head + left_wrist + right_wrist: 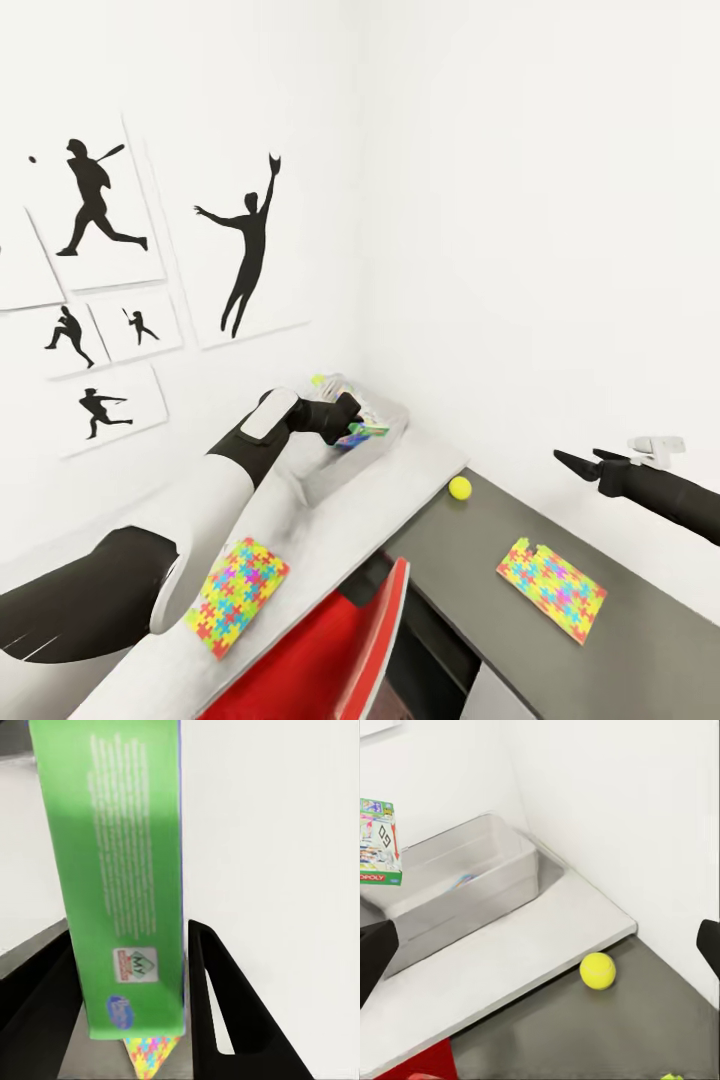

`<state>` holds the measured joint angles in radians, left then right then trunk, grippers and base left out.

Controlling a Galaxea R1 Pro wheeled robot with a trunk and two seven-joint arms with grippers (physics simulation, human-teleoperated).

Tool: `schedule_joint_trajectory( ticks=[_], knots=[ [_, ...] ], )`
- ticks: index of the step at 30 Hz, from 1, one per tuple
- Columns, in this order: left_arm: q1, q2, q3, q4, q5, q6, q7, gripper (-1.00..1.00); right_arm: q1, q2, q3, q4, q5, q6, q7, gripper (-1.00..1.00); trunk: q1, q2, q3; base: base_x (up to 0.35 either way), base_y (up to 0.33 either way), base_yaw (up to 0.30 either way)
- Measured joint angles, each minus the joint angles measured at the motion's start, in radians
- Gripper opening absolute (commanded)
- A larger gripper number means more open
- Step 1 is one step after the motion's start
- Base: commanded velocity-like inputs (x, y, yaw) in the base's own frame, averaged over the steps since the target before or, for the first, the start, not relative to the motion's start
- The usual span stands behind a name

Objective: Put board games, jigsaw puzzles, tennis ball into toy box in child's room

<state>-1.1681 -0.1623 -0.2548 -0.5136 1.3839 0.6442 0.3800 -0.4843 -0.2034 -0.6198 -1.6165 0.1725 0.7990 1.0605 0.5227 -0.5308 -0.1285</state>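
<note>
Board game (131, 892), green box, clamped between the left gripper's (352, 415) black fingers (217, 1005), held above the grey toy box (502, 881) at the corner of the pale table (400, 480). Tennis ball (459, 487) on the dark lower section, near the step. Right gripper (580, 462) open, holding nothing, hovering apart from the ball. One puzzle (551, 588) lies below the right arm; another puzzle (236, 594) beside the left arm. Red chair (340, 650) below.

Green board game (127, 885), yellow-green tennis ball (598, 970), multicoloured jigsaw puzzles (551, 588), light-grey toy box (502, 866), red chair (330, 650).
</note>
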Motion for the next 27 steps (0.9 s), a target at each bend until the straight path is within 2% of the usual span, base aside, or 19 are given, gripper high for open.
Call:
schedule_joint_trajectory(
  ticks=[11, 16, 20, 24, 26, 27],
  knots=[
    [0.0, 0.002, 0.002, -0.001, -0.001, 0.003, -0.001, -1.0, 0.001, 0.001, 0.0, 0.0, -0.001, 0.0, 0.0, 1.0, 0.0, 0.0, 0.0, -0.052, -0.025, -0.293],
    [0.001, 0.012, 0.01, -0.017, 0.002, 0.005, -0.001, -1.0, 0.0, 0.0, 0.0, 0.0, 0.0, 0.0, 0.001, 1.0, 0.0, 0.0, 0.0, -0.004, -0.002, -0.293],
    [0.015, 0.035, 0.012, -0.084, 0.004, 0.015, 0.001, -1.0, 0.001, 0.0, 0.0, -0.001, -0.001, 0.0, 0.001, 1.0, 0.0, 0.0, 0.0, -0.001, 0.0, -0.293],
    [0.06, 0.068, 0.015, -0.169, 0.007, 0.019, 0.004, -1.0, 0.002, -0.001, 0.0, -0.001, -0.001, -0.001, 0.001, 1.0, 0.0, 0.0, 0.0, 0.0, 0.0, -0.293],
    [0.063, 0.071, 0.016, -0.179, 0.012, 0.019, 0.004, -1.0, 0.003, 0.0, 0.0, -0.001, -0.001, -0.001, 0.001, 1.0, 0.0, 0.0, 0.0, 0.0, 0.0, -0.214],
    [0.074, 0.095, 0.018, -0.253, 0.011, 0.021, 0.007, -1.0, 0.004, 0.0, 0.0, 0.0, -0.001, -0.002, 0.001, 1.0, 0.0, 0.0, 0.0, 0.0, 0.0, -0.086]
  ],
)
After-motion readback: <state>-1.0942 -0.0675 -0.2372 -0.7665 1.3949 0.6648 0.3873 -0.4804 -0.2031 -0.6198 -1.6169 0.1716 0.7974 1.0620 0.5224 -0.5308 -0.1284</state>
